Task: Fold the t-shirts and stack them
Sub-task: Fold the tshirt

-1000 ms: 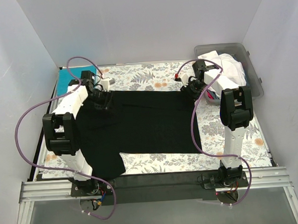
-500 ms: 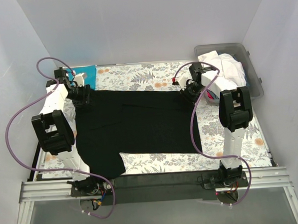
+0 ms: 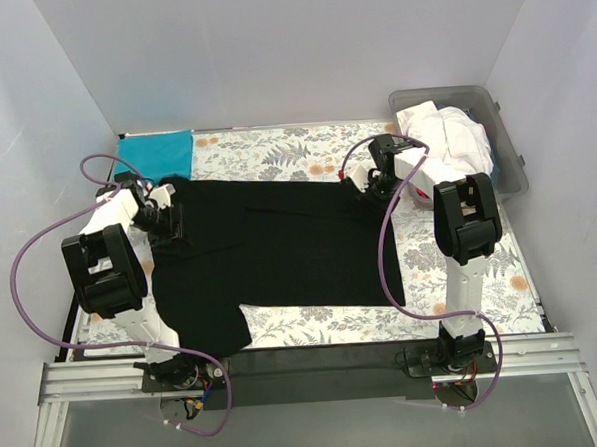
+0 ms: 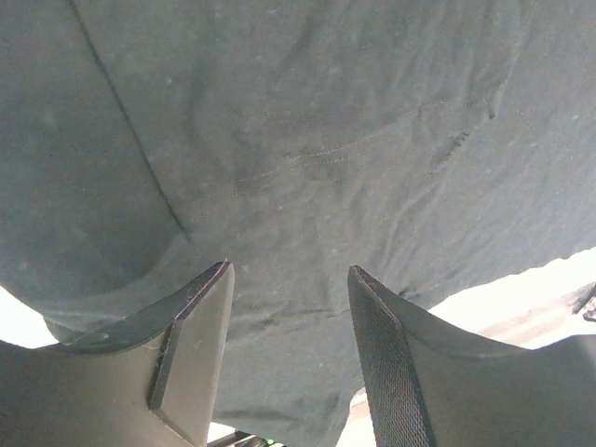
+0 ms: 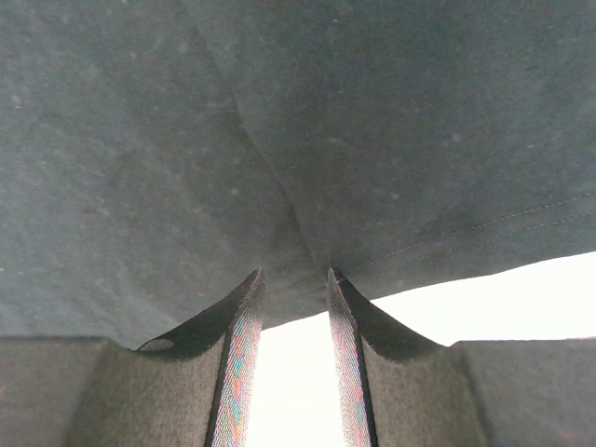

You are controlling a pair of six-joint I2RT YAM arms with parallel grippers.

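The black t-shirt (image 3: pixel 280 244) lies spread flat on the floral table cloth. My left gripper (image 3: pixel 164 217) is open, low over the shirt's left sleeve area; in the left wrist view black cloth (image 4: pixel 307 140) fills the space beyond the open gripper (image 4: pixel 291 272). My right gripper (image 3: pixel 365 186) is at the shirt's back right corner, jaws a little apart, with the shirt's hem (image 5: pixel 438 233) reaching between the tips of the gripper (image 5: pixel 294 276). The teal-blue t-shirt (image 3: pixel 156 151) lies folded at the back left. The white t-shirt (image 3: pixel 456 140) sits in the grey tub.
The clear grey plastic tub (image 3: pixel 511 167) stands at the back right, close to the right arm. The floral table cloth (image 3: pixel 275 150) shows behind and in front of the black shirt. White walls close in the left, back and right sides.
My left gripper shifted a little left at the shirt's back left, then came slightly nearer. My right gripper shifted slightly nearer at the back right corner.
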